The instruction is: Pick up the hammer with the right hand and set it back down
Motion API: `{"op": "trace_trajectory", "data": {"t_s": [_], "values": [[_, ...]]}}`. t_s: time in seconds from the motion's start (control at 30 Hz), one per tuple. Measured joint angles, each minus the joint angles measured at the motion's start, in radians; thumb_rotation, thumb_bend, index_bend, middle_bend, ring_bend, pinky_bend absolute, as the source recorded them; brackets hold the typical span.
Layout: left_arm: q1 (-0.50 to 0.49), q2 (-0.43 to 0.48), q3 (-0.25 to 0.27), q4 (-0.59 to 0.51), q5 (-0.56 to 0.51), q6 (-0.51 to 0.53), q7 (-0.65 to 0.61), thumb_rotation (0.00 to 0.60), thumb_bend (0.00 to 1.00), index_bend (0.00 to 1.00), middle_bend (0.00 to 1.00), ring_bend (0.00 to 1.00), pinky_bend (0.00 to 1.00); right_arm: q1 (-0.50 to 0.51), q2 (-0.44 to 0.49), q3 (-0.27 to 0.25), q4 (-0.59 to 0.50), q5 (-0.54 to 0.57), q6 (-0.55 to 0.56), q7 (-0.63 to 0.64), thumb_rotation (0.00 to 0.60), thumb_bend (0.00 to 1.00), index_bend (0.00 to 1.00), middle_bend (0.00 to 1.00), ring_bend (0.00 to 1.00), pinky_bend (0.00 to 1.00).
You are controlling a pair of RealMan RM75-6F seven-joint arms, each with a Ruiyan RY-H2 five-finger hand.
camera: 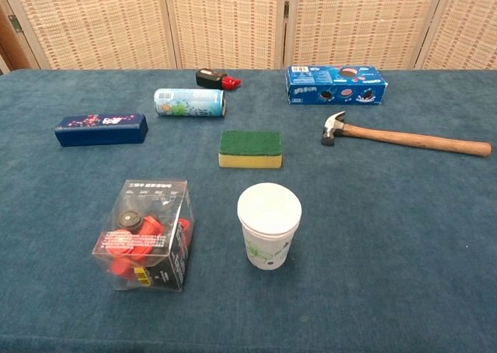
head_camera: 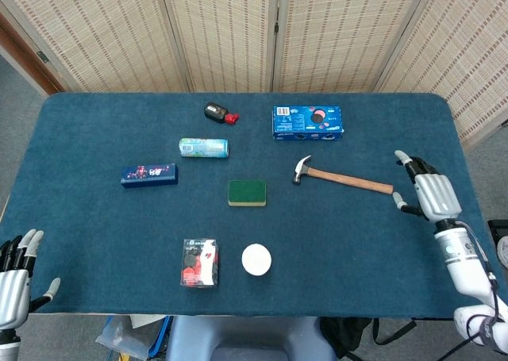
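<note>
The left hand (head_camera: 16,278) sits at the near left corner of the table (head_camera: 95,226) in the head view, fingers spread, holding nothing; the chest view does not show it. Further in, a dark blue box (head_camera: 148,174) lies flat, with a clear plastic box of red and black parts (head_camera: 199,262) nearer the front edge; behind these, a green can (head_camera: 203,147) lies on its side, and a small black and red object (head_camera: 219,113) rests toward the back. Mid-table sits a green and yellow sponge (head_camera: 247,193), a white paper cup (head_camera: 256,259) standing in front of it; a blue cookie box (head_camera: 307,123) lies toward the back. The hammer (head_camera: 341,177) lies flat on the cloth just right of the sponge — head toward the sponge, wooden handle pointing right — with nothing touching it; the right hand (head_camera: 429,193) is beside the handle's end, apart from it, fingers spread and empty.
</note>
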State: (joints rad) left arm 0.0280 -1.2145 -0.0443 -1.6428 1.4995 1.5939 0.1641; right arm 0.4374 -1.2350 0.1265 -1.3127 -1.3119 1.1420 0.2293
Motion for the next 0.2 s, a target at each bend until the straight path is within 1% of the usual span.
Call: {"op": "trace_trajectory", "data": {"t_s": [0.03, 0.1, 0.2], "values": [[-0.002, -0.001, 0.0, 0.0, 0.005, 0.001, 0.002, 0.6, 0.26, 0.0, 0.0, 0.0, 0.0, -0.021, 0.01, -0.007, -0.011, -0.009, 0.03, 0.001, 0.6, 0.37, 0.01, 0.25, 0.14, 0.18], [-0.006, -0.003, 0.0, 0.0, 0.013, 0.001, 0.005, 0.6, 0.26, 0.0, 0.0, 0.0, 0.0, -0.08, 0.039, -0.025, -0.043, -0.032, 0.116, 0.006, 0.6, 0.37, 0.05, 0.27, 0.15, 0.18], [-0.013, -0.005, -0.002, -0.004, 0.02, -0.001, 0.008, 0.6, 0.26, 0.0, 0.0, 0.0, 0.0, -0.152, 0.078, -0.046, -0.078, -0.062, 0.211, 0.019, 0.6, 0.37, 0.1, 0.29, 0.17, 0.18]]}}
